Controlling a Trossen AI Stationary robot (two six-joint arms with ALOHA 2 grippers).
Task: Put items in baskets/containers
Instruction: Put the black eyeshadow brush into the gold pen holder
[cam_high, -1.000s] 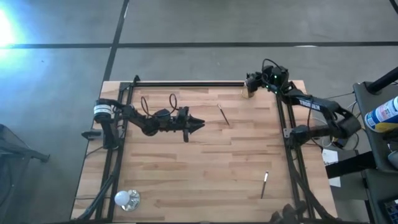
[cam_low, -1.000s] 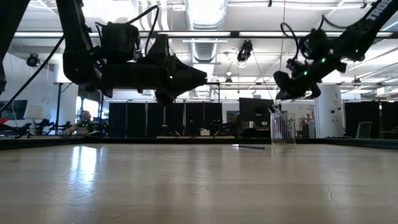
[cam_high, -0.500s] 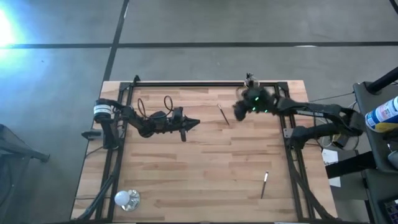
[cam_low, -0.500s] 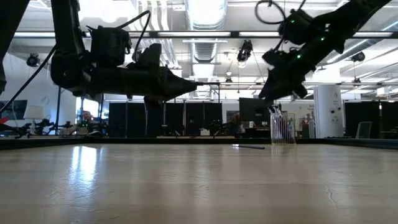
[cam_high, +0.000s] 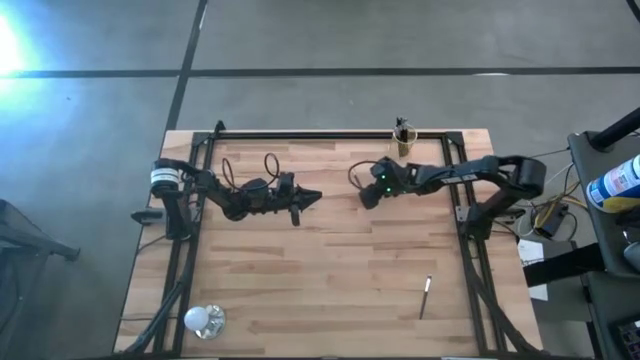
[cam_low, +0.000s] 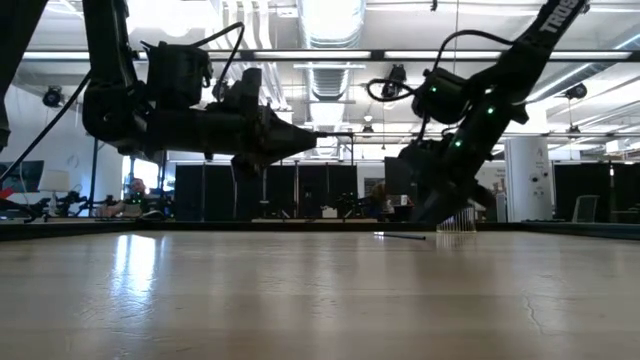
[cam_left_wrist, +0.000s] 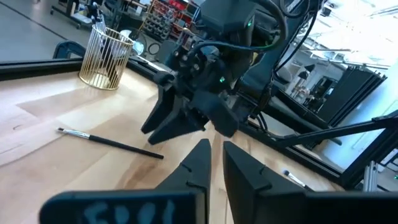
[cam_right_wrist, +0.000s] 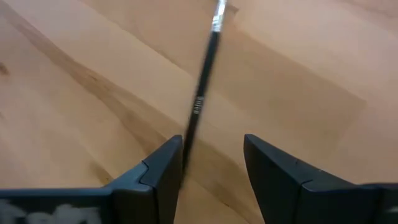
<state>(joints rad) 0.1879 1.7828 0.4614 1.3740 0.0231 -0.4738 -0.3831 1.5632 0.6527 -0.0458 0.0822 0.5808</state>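
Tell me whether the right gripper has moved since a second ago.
Yes. In the high view the right gripper has left the wire cup at the table's far edge and now sits over the nearby stick.

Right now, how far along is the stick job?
Done: some sticks already stand in the cup at the table's far edge. In hand: nothing held yet; the right gripper is open, fingers low over the far stick, ready to close on it. The left gripper waits mid-table, empty. Left: that stick, then the near stick by the right front corner.
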